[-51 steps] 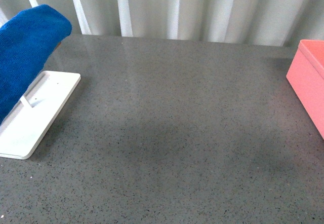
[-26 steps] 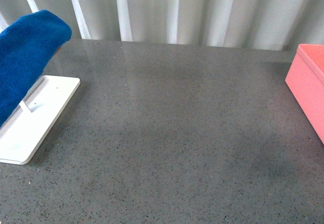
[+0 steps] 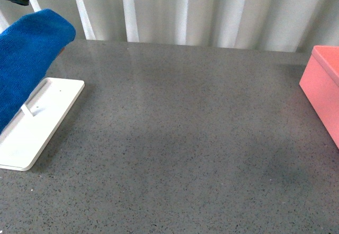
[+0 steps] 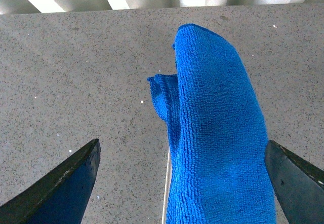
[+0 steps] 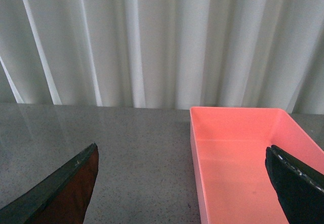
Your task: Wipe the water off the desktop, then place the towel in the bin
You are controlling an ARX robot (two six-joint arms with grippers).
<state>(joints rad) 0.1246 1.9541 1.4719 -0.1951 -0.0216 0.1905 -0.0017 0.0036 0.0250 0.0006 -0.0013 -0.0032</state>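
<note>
Over on the left side, the blue towel (image 3: 26,54) hangs draped on a rack, and the rack's white base (image 3: 37,123) sits flat on the desktop (image 3: 185,138). The left gripper (image 4: 185,183) faces the towel with its two fingers spread wide, one on each side of the cloth. They do not touch it, so the hand holds nothing. I think the job is at its first step, getting the towel, and no wiping has been done yet. Next, the left gripper needs to move in close, pinch the thick fold and lift it off the rack. Across the middle, the grey desktop looks bare, and I cannot make out any water on it. On the right, the right gripper (image 5: 182,186) is spread wide too and holds nothing. The pink bin (image 3: 326,91) sits at the right edge, well apart from the towel, and nothing is in it.
</note>
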